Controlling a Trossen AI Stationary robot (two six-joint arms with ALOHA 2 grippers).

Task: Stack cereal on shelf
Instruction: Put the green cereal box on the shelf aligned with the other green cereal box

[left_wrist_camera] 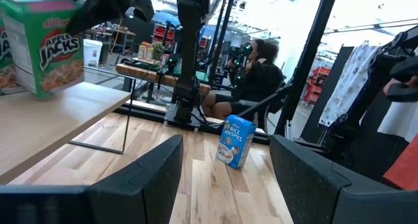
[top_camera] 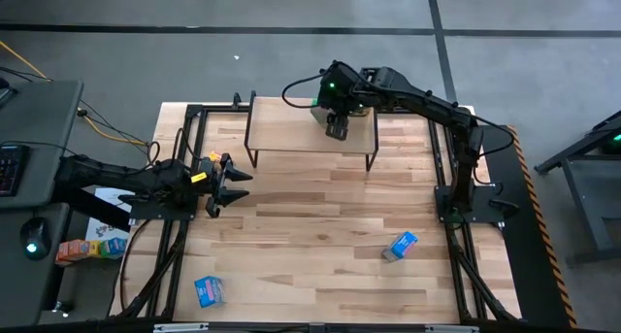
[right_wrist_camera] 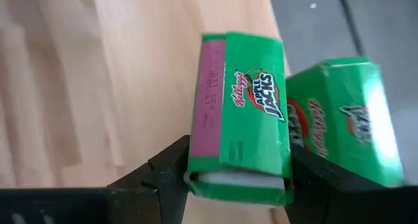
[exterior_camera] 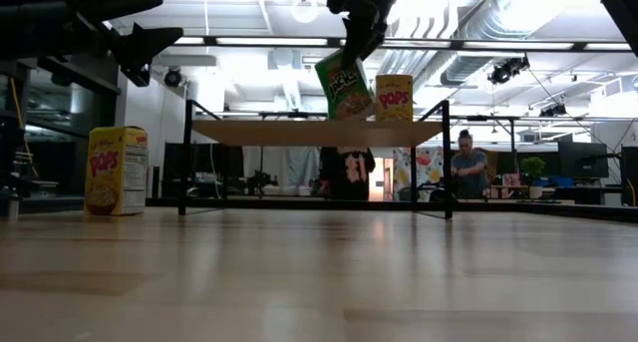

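Holding a tilted green cereal box (right_wrist_camera: 238,116) tight, the right jaws (top_camera: 337,127) could tip it off the low light-wood shelf (top_camera: 291,129); left jaws (top_camera: 225,184) wait apart.

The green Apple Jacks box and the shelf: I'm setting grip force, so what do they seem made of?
The green Apple Jacks box, held between the right gripper's fingers, looks like thin printed cardboard with folded edges and slight gloss. The shelf looks like a pale matte wood-grain board on thin black legs, probably metal.
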